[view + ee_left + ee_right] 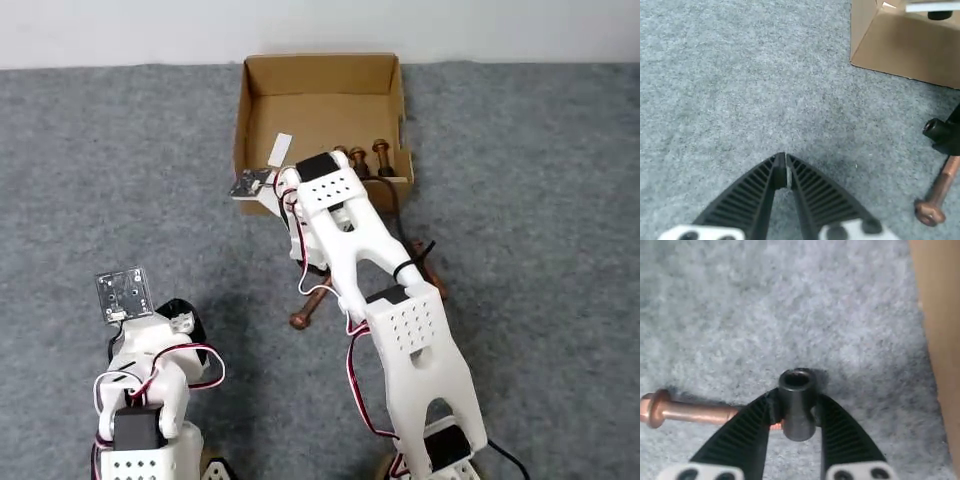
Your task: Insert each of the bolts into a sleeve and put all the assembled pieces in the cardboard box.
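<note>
My right gripper (797, 401) is closing on a black sleeve (798, 405), standing upright on the grey carpet beside the cardboard box (942, 315). A copper bolt (687, 411) lies on the carpet right behind the sleeve, its shank end hidden by the fingers. In the high view the same bolt (308, 306) lies under the right arm, in front of the box (320, 62). Three assembled pieces (362, 158) stand in the box's front right corner. My left gripper (785, 164) is shut on nothing, low over the carpet at the front left (185, 318).
A second copper bolt (432, 278) pokes out from beneath the right arm on its right side. The left wrist view has the bolt's head (930, 212) and the box's corner (900, 50) off to one side. Grey carpet stretches to the left and right of the arms.
</note>
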